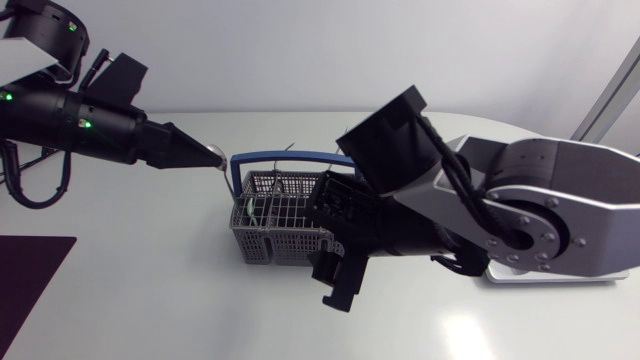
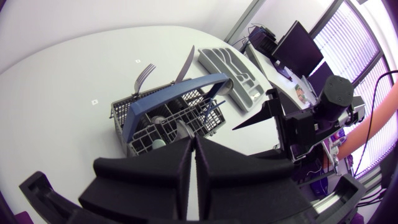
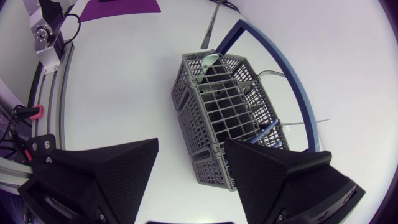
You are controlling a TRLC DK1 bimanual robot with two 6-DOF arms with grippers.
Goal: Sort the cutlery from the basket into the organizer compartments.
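The grey plastic mesh cutlery basket (image 1: 268, 242) with its blue hoop handle (image 1: 280, 157) stands mid-table, its right half hidden under the right arm. The left gripper (image 1: 212, 157) hangs at the basket's ten o'clock, fingers (image 2: 158, 177) pressed together. A silvery glint sits at the tip, the bowl of a metal spoon held there. The right gripper (image 3: 191, 152) is spread wide and holds nothing, the basket's near corner lying between its fingers (image 3: 112, 174). A steel fork (image 2: 144, 73) and a knife (image 2: 185, 64) poke out of the basket; the rest is hard to read behind the mesh. The grey moulded organizer tray (image 2: 233, 68) lies beyond the basket, seen clearly only from the left wrist.
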